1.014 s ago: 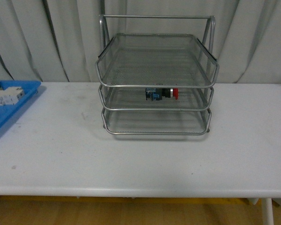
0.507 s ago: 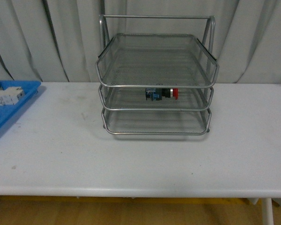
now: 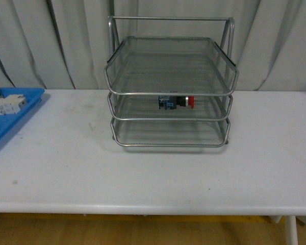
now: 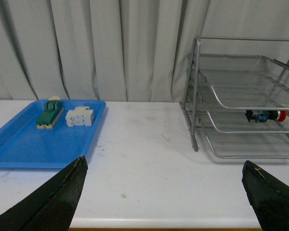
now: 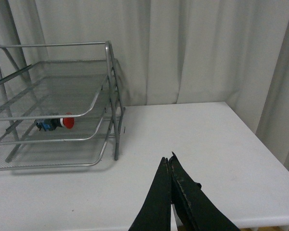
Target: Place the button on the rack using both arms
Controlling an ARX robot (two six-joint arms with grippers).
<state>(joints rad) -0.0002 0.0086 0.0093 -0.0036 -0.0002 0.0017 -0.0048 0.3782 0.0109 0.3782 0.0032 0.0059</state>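
White table (image 3: 153, 173) runs the full width of the front view, matte, with a few faint dark smudges; wood-toned floor shows under its near edge. Pale grey pleated curtain (image 3: 275, 46) closes off the whole background. Rack (image 3: 171, 92) stands on the table toward the back, three mesh tiers, rod frame over the top. Button (image 3: 176, 102) lies on its side in the middle tier, red cap pointing toward the robot's right, blue-green body toward the left. Neither arm appears in the front view. Left gripper (image 4: 164, 202): fingers spread wide apart, nothing between them, hovering above bare table; the rack and button sit well ahead and off to its right side, the blue tray (image 4: 19, 144) ahead to its left, holding a white block (image 4: 80, 117) and a green-and-cream component (image 4: 49, 114) side by side. Right gripper (image 5: 171, 192): fingers pressed together, holding nothing, over bare table; rack well ahead to its left.
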